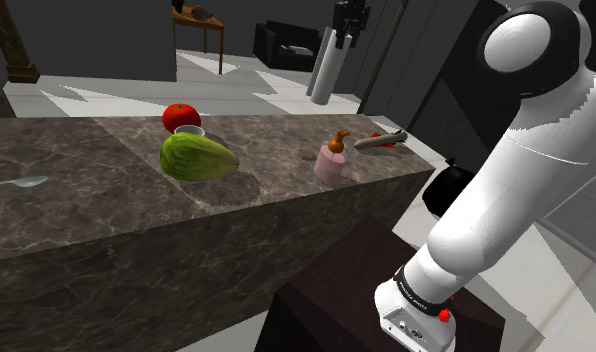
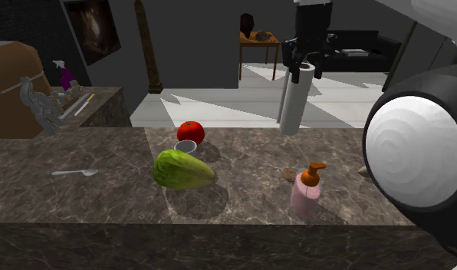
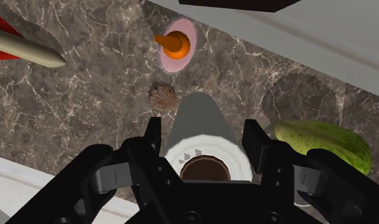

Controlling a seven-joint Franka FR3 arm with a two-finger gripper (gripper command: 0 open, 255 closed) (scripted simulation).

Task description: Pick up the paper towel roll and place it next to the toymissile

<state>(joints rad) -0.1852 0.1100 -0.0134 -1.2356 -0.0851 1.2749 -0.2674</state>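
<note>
We judge the paper towel roll (image 3: pixel 198 118) light, soft, crushable; best taken near its top end w/ a gentle squeeze. The gripper (image 3: pixel 203 132) clasps that end between 2 fingers. The roll hangs tilted above the counter (image 1: pixel 86 220), apart from the toy missile (image 1: pixel 378 140). The arm reaches high, hand pointing down.

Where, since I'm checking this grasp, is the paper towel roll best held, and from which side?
At the upper end, fingers across the round body, coming down from above along its axis. The paper towel roll is a long cylinder hanging nearly upright, narrow enough for the gripper to clasp, as it does now.
</note>
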